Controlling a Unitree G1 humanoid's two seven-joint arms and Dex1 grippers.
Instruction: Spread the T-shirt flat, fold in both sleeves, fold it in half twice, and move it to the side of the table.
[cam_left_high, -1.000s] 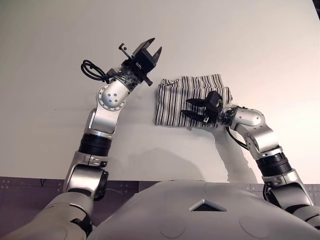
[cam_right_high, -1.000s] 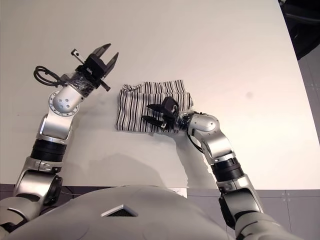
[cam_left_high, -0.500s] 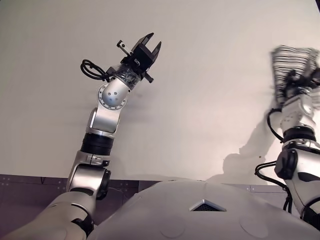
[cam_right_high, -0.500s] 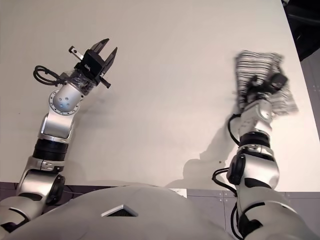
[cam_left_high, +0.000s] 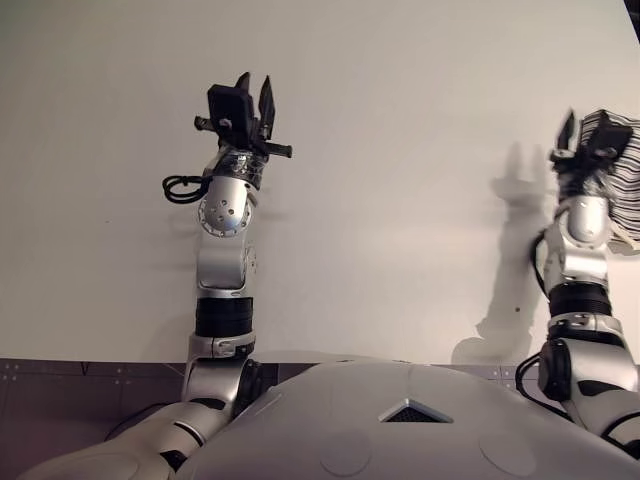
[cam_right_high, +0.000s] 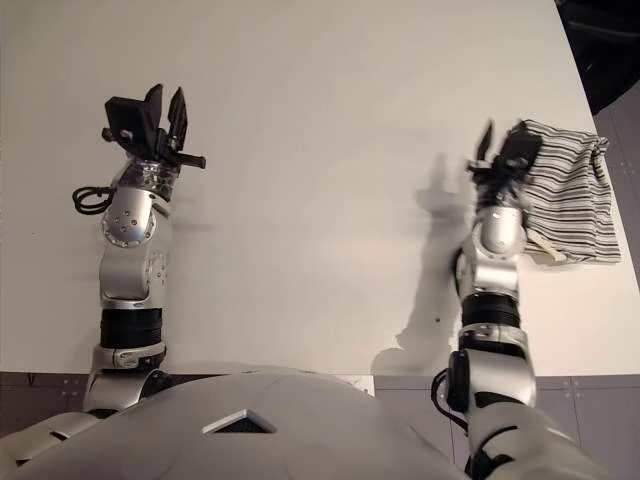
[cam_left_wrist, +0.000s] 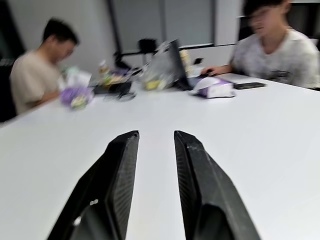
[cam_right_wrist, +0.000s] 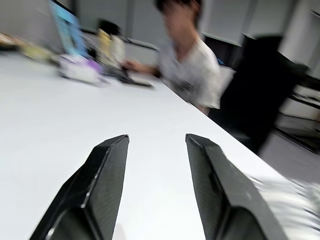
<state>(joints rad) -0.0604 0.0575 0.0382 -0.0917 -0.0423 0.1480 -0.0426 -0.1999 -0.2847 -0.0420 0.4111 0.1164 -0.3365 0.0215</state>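
The striped T-shirt (cam_right_high: 570, 190) lies folded into a small rectangle at the table's right edge, with a white tag sticking out on its near side. My right gripper (cam_right_high: 500, 142) is raised just left of it, pointing away from me, open and holding nothing. In the right wrist view the right gripper (cam_right_wrist: 157, 140) has a clear gap between its fingers, and a blur of stripes (cam_right_wrist: 285, 187) shows beside it. My left gripper (cam_right_high: 166, 100) is held up over the left part of the table, open and holding nothing; its own view shows the left gripper (cam_left_wrist: 156, 137) over bare tabletop.
The white table (cam_right_high: 320, 200) is bare between the arms. Its right edge (cam_right_high: 600, 110) runs close past the T-shirt, with dark floor beyond. At the far end stand a laptop (cam_left_wrist: 167, 65) and small clutter. A dark chair (cam_right_wrist: 265, 95) stands off the right side.
My right gripper carried the folded T-shirt from the table's middle to the right edge, let it go and rose open. The left arm swung to point straight away from me.
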